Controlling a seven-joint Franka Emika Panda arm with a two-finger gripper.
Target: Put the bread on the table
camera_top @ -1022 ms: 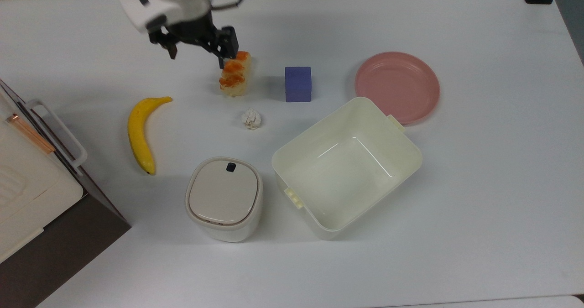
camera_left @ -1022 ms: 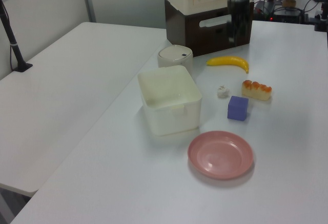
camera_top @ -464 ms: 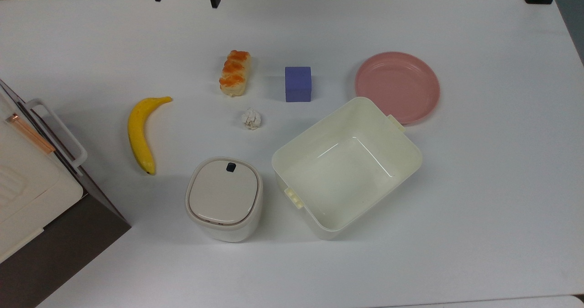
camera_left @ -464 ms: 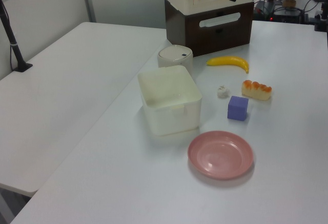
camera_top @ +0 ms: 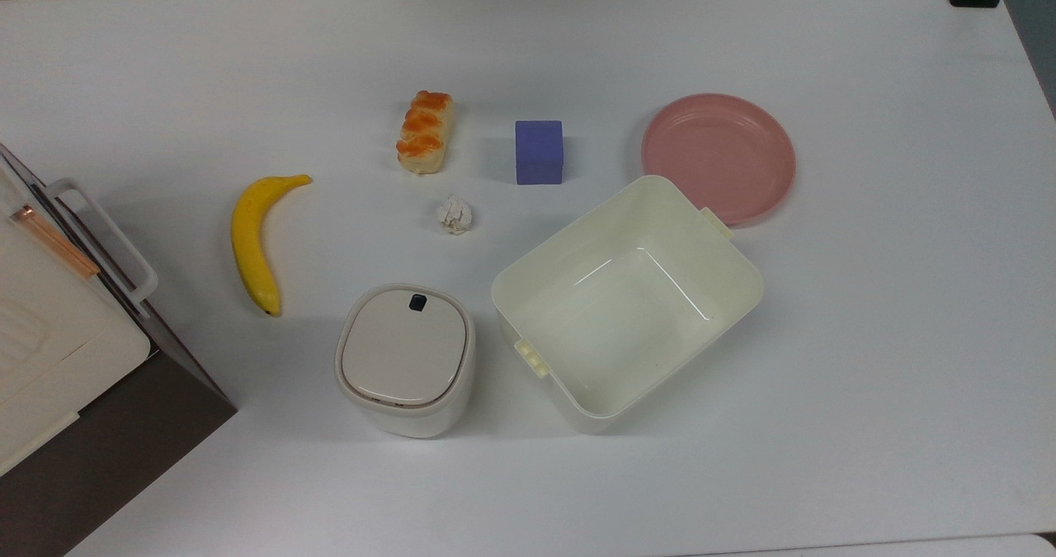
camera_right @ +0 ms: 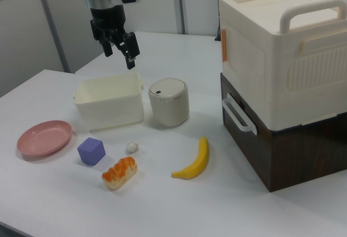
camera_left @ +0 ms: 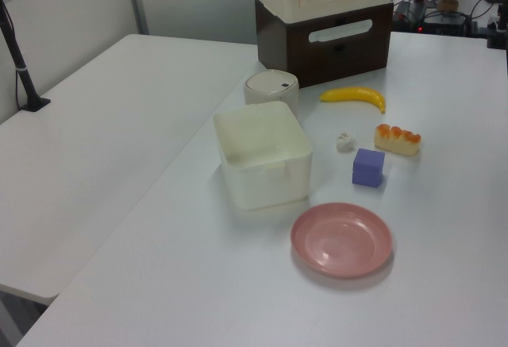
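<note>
Bread (camera_top: 425,131) sits free on table (camera_top: 866,334). Looks light, soft, glossy; we'd pinch its pale sides midway. Gripper (camera_right: 117,49) high, fingers apart, empty.

light: bright, even | shadows: soft (faint) | focus: slightly soft

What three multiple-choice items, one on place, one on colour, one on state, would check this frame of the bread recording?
1. Where does the bread lie?
A. on the table, between banana and cube
B. on the plate
C. in the tub

2. What colour is the plate?
A. blue
B. pink
C. yellow

3. What is the gripper doing?
A. clamping the bread
B. resting on the cube
C. open, raised, holding nothing

Key: 1 A, the top view shows it on bare tabletop; 2 B, pink in every view; 3 C, the right view shows its fingers apart and empty.
</note>
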